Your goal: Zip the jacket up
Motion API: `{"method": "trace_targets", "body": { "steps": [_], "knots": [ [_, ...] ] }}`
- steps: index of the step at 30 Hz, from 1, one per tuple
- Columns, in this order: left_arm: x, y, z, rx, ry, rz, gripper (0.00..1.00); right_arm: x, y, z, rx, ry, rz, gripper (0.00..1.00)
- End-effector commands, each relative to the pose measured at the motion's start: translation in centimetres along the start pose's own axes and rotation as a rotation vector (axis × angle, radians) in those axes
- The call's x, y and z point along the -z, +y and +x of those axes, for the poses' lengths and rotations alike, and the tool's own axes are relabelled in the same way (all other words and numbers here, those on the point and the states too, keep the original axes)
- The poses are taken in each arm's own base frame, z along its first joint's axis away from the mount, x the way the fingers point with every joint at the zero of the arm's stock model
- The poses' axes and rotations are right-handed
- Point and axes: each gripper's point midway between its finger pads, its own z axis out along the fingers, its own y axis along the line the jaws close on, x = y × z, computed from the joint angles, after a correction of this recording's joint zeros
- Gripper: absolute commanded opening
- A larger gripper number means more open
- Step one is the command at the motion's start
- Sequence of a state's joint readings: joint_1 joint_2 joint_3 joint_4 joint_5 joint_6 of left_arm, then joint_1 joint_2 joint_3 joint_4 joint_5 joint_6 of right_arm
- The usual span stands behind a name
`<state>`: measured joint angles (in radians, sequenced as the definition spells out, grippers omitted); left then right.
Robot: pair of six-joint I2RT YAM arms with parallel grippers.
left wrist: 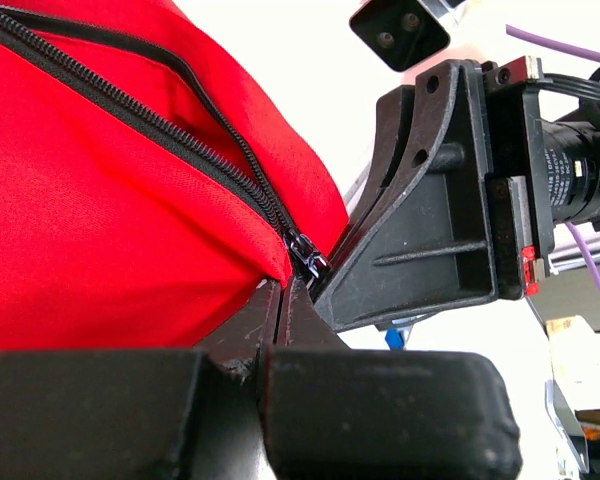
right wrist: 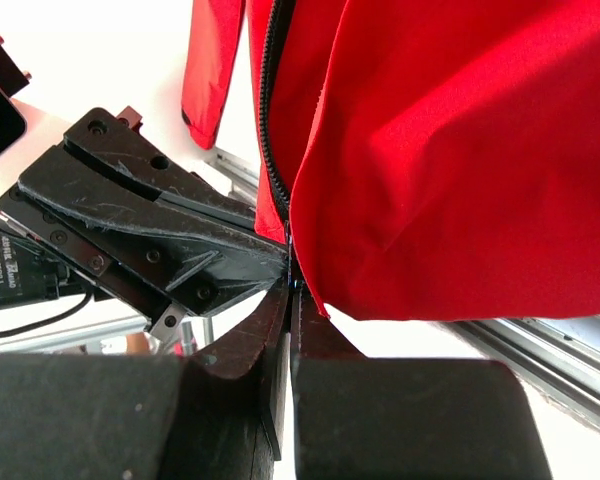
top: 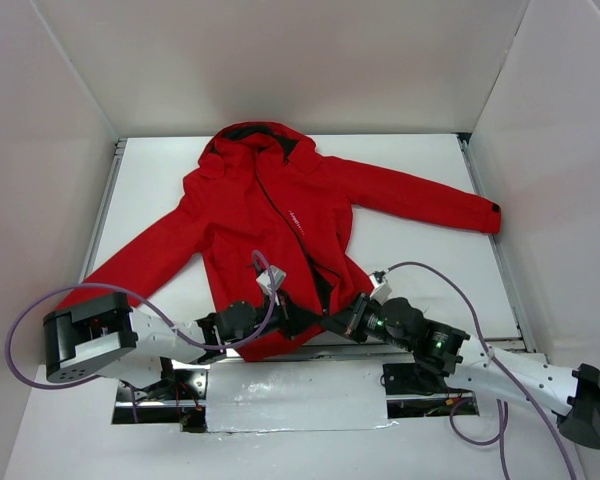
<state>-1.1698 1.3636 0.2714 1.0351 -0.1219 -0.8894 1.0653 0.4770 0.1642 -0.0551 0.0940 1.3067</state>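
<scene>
The white tabletop is filling most of the top picture, and the big red jacket is lying flat on it in the middle. Its hood is pointing to the top of the frame, and its sleeves are spreading out to the lower left and the right. The left arm is reaching in from the lower left. The right arm is reaching in from the lower right. Both are meeting at the jacket's bottom edge, in the lower middle of the frame. The left hand is squeezing together on the red bottom edge. The right hand is pinching at that same edge just beside it, with its fingers pressing together on the zipper's slider. The two hands are sitting very close, almost touching. The black zipper is running from the upper left of the left wrist picture down to the small shiny slider. The slider is sitting right at the bottom edge, with the two rows of teeth splitting apart above it.
</scene>
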Motion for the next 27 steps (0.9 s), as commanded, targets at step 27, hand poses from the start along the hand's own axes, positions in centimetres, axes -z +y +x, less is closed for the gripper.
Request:
{"method": "trace_targets", "body": {
  "steps": [27],
  "knots": [
    [0.3, -0.7, 4.0, -0.069, 0.139, 0.051, 0.0, 0.7, 10.4, -6.6, -0.168, -0.118, -0.116, 0.0]
  ]
}}
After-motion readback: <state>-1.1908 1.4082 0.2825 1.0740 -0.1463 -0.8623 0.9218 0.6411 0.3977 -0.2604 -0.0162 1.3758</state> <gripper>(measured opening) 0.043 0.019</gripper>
